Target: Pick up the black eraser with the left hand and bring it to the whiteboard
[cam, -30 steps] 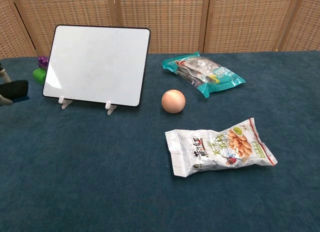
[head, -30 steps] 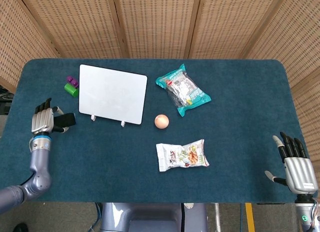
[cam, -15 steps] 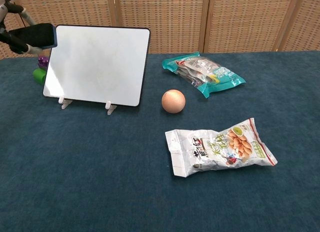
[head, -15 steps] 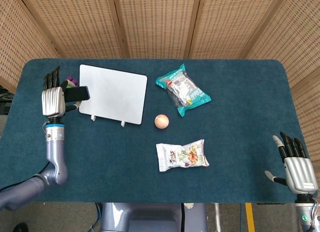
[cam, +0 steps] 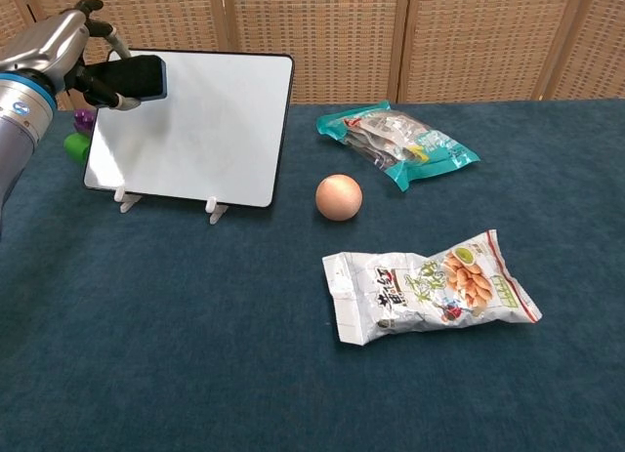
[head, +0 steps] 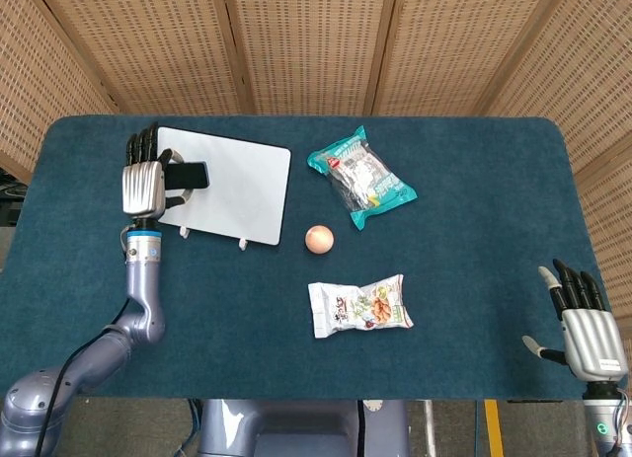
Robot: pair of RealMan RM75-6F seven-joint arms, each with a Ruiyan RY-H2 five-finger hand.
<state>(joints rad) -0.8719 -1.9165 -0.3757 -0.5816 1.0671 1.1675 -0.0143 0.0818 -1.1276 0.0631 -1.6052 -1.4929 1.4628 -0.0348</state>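
Note:
My left hand [head: 143, 186] [cam: 61, 50] holds the black eraser [head: 190, 175] [cam: 133, 78] raised in front of the upper left part of the whiteboard [head: 232, 195] [cam: 205, 140]. The whiteboard stands tilted back on small white feet at the table's back left. Whether the eraser touches the board's face cannot be told. At the table's front right edge my right hand [head: 585, 331] rests with its fingers spread and nothing in it; the chest view does not show it.
A purple and green toy [cam: 78, 138] sits behind the board's left edge. An orange ball [head: 319, 239] [cam: 339, 197] lies right of the board, a teal snack bag [head: 361, 178] [cam: 395, 142] behind it, a white snack bag [head: 358, 305] [cam: 426, 285] in front. Wicker screens close the back.
My left hand lifted the eraser from the table's left side and carried it rightward to the whiteboard's upper left. The right hand stayed still.

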